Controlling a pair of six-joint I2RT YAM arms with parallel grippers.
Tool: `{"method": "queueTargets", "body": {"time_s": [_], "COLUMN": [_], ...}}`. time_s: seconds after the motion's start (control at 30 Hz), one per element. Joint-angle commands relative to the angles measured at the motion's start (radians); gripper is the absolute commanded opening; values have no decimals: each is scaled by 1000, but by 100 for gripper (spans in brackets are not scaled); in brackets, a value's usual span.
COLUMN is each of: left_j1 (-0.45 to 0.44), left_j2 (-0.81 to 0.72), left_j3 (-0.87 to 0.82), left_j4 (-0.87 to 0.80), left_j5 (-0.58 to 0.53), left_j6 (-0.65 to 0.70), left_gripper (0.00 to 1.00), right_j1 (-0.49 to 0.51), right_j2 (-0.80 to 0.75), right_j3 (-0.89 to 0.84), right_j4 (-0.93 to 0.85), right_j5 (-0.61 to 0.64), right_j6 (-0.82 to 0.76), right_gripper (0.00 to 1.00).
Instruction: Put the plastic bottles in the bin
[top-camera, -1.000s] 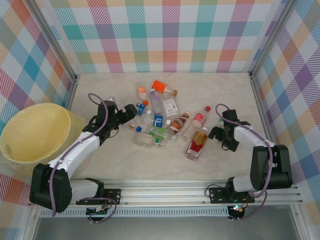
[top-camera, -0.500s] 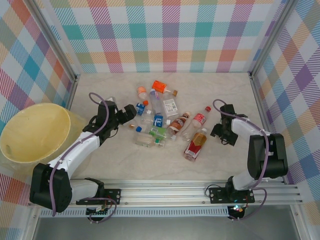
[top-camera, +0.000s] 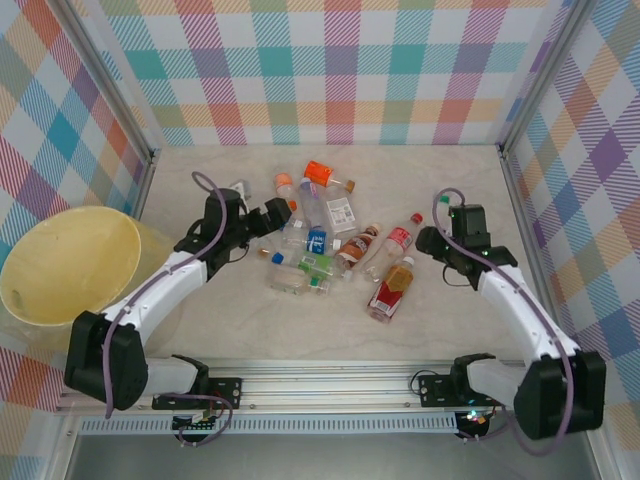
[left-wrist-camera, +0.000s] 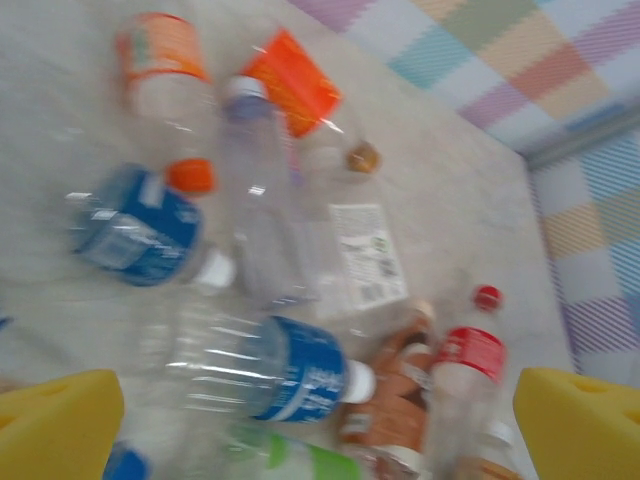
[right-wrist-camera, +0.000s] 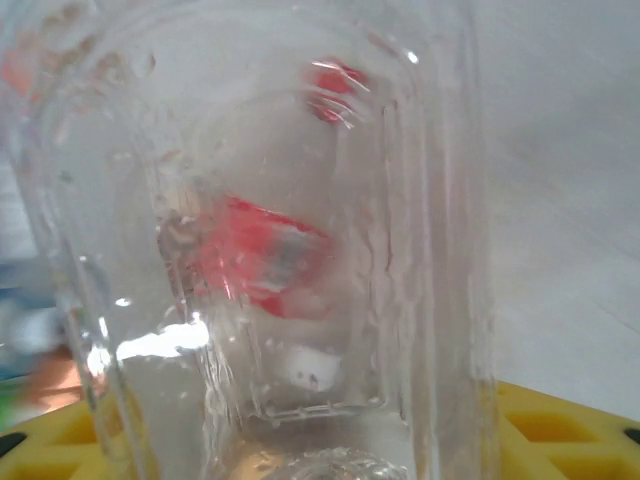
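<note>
I see the small clear plastic bottles (top-camera: 316, 240) clustered mid-table (top-camera: 450, 180), the large round pale yellow plastic bin (top-camera: 60, 270) well left of them.

Top: above-behind me, looking down | left wrist: close on plastic bottles (left-wrist-camera: 300, 370), shared with top | right wrist: against clear bottle (right-wrist-camera: 270, 250)

The left gripper (top-camera: 279, 212) is brought farther and to the right, up to the left edge of the plastic bottles (top-camera: 318, 240). The right gripper (top-camera: 422, 240) is shifted farther away, from beside the amber-filled bottle (top-camera: 394, 285) to just beside the red-labelled bottle (top-camera: 399, 238). The right arm (top-camera: 515, 300) is stretched out forwards.
</note>
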Motion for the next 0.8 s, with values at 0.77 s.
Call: {"method": "queueTargets", "body": {"time_s": [0.77], "left_j1": [-212], "left_j2": [188], "left_j3": [402], "left_j4": [-158], "left_j5": [-48], "left_j6": [38], "left_gripper": [66], "right_j1": [413], "right_j2": [300], "right_j3": [213], "right_j4": [347], "right_j5": [-533], "right_j6": [-147], "right_gripper": [47]}}
